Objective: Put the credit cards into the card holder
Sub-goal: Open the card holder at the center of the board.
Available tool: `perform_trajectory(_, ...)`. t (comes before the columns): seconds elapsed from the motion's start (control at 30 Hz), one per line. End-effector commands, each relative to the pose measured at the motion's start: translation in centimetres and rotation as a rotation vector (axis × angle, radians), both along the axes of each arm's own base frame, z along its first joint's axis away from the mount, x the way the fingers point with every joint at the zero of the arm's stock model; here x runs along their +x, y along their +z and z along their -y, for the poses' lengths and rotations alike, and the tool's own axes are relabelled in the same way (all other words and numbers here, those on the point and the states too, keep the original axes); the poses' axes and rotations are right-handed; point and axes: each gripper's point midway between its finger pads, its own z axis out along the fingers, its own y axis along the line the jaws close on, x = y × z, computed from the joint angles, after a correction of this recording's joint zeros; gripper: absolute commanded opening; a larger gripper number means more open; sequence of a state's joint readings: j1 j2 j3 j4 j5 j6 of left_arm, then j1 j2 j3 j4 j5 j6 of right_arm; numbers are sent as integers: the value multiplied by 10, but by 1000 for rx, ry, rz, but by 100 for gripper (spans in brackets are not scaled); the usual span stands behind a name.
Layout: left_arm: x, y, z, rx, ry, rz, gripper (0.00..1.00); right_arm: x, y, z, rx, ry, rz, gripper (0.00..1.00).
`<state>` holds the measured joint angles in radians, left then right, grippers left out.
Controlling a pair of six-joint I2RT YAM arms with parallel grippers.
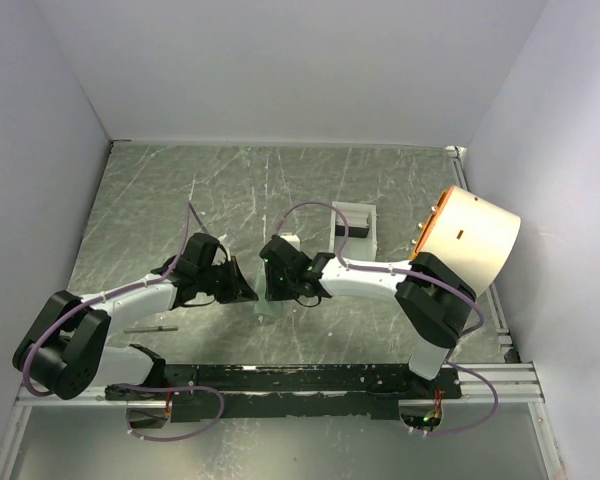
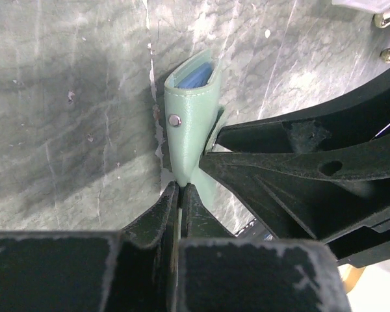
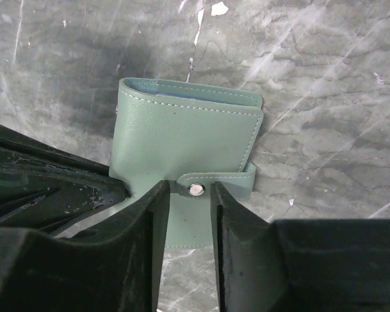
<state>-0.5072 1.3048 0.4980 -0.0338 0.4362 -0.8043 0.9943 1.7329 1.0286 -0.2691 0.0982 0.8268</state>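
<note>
The sage-green card holder (image 3: 182, 136) is folded, its strap snapped shut by a silver button (image 3: 195, 189). It stands on edge between the two arms (image 1: 270, 302). My left gripper (image 2: 180, 187) is shut on its lower edge (image 2: 188, 130); blue lining shows at its far end. My right gripper (image 3: 185, 195) is open, one finger on each side of the snap button, tips against the holder's face. A thin flat grey strip (image 1: 150, 328) lies close to the left arm; it may be a card. No gold card is in view.
A white rectangular tray (image 1: 358, 222) with something dark inside stands behind the right arm. A large peach cylinder (image 1: 475, 240) with gold studs sits at the right. White walls close in the scratched grey table (image 1: 230, 190). A black rail (image 1: 300, 378) runs along the near edge.
</note>
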Motion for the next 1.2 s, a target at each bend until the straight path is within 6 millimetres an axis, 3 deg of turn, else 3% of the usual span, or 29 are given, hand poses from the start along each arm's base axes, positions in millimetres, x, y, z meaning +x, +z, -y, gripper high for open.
perform_trajectory(0.0,0,9,10,-42,-32,24,7,3,-8,-4,-22,29,10,29)
perform_trajectory(0.43,0,5,11,-30,-35,15,7,17,-11,42,-270,-62,106,16)
perform_trajectory(1.17,-3,-2,4,-2,-11,11,7,13,13,58,-235,-78,160,0)
